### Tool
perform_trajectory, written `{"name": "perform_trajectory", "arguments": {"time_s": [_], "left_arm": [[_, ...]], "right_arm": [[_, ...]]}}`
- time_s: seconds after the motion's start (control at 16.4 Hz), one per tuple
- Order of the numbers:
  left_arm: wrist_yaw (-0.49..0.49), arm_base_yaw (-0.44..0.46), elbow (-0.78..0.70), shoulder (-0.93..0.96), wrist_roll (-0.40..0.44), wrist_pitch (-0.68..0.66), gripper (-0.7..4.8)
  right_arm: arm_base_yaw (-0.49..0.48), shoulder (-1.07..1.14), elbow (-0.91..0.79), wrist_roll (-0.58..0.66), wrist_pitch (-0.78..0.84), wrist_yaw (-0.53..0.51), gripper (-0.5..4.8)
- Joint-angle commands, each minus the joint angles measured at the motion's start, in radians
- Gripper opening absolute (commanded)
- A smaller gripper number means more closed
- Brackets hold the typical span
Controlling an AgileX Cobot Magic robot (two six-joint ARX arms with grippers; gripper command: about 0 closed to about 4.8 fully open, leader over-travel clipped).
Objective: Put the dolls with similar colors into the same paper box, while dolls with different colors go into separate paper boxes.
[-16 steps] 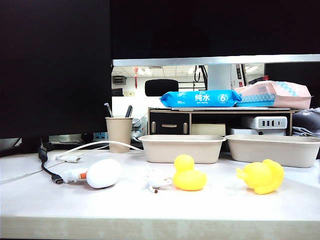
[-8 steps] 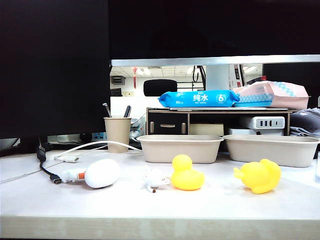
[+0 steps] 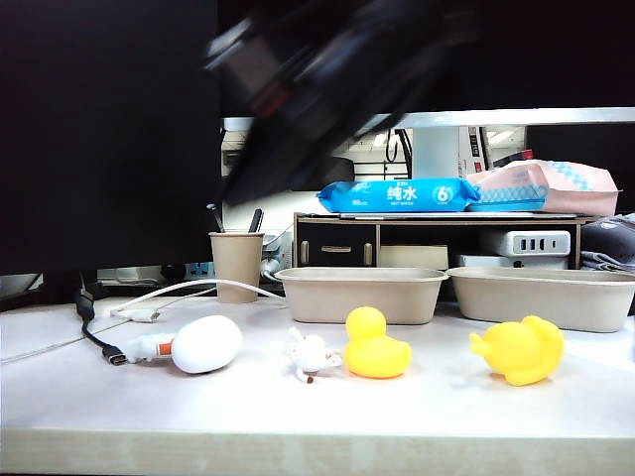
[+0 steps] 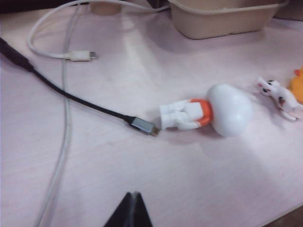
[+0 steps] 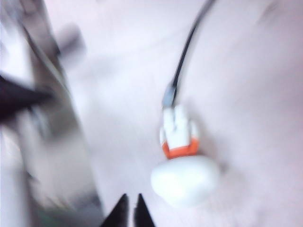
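Note:
On the table lie a white oval doll with an orange end (image 3: 203,344), a tiny white figurine (image 3: 313,355) and two yellow duck dolls (image 3: 374,347) (image 3: 521,349). Two beige paper boxes (image 3: 360,294) (image 3: 544,296) stand behind them with nothing showing inside. My right arm (image 3: 298,99) is a dark blur high above the white doll. My right gripper (image 5: 130,197) hangs shut and holds nothing, beside the white doll (image 5: 185,179) and well above it. My left gripper (image 4: 134,194) is shut with nothing in it, short of the white doll (image 4: 227,109) and the figurine (image 4: 279,94).
A paper cup with pens (image 3: 236,263) stands at the back left. A white cable (image 3: 189,290) and a black cable (image 3: 94,332) lie left of the white doll. A low shelf carries a blue wipes pack (image 3: 397,194) behind the boxes.
My right arm has swung into the exterior view as a dark blur at the top. The dolls and boxes have not moved.

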Motion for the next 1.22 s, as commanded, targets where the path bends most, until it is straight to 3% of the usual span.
{"name": "perform_trajectory", "arguments": {"time_s": [0.06, 0.18, 0.31, 0.55, 1.22], "left_arm": [[-0.001, 0.002, 0.001, 0.000, 0.004, 0.012, -0.05], [0.000, 0.002, 0.001, 0.000, 0.004, 0.012, -0.05], [0.000, 0.002, 0.001, 0.000, 0.004, 0.012, -0.05], [0.000, 0.002, 0.001, 0.000, 0.004, 0.012, -0.05], [0.000, 0.002, 0.001, -0.001, 0.004, 0.012, -0.05]], "right_arm": [[0.077, 0.095, 0.086, -0.105, -0.099, 0.245, 2.18], [0.108, 0.110, 0.087, -0.176, -0.059, 0.260, 3.84], [0.119, 0.114, 0.087, -0.196, -0.002, 0.266, 4.65], [0.119, 0.149, 0.091, -0.227, 0.095, 0.271, 4.76], [0.119, 0.268, 0.098, -0.244, 0.093, 0.287, 4.71]]}}
